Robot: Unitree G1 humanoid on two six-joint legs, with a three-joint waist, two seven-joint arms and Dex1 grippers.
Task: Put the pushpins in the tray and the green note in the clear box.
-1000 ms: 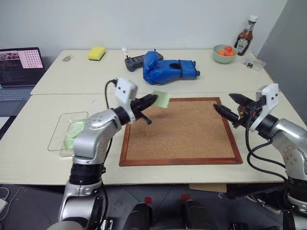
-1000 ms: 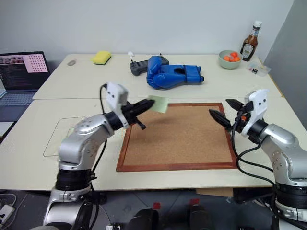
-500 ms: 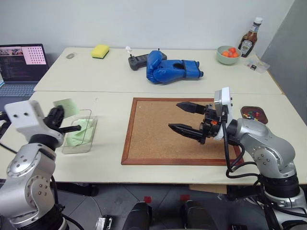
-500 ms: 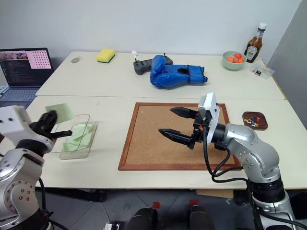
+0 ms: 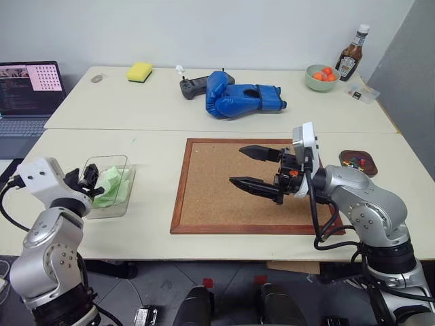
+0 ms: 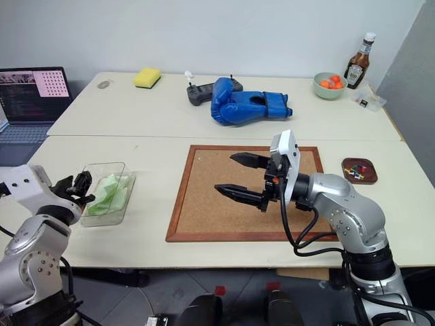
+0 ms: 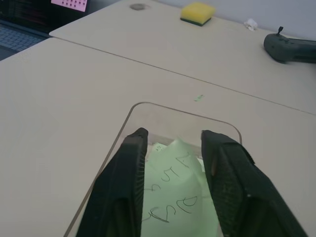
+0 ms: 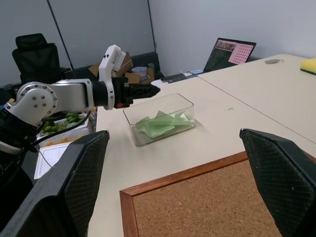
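The clear box stands on the table at the left, with green note paper lying crumpled inside. My left gripper hovers at the box's left rim, open. In the left wrist view its fingers stand apart over a green note with scribbled writing that rests in the box. My right gripper is open wide over the cork board, pointing left, holding nothing. The dark brown tray sits right of the board, with pushpins of mixed colours in it.
A framed cork board fills the table's middle. Behind it lie a blue boxing glove, a grey controller and a yellow sponge. A laptop sits far left; a fruit bowl and sauce bottle far right.
My left arm swung left from the cork board to the clear box with the green note, and its fingers have opened; the note now lies in the box. The right gripper moved left over the board.
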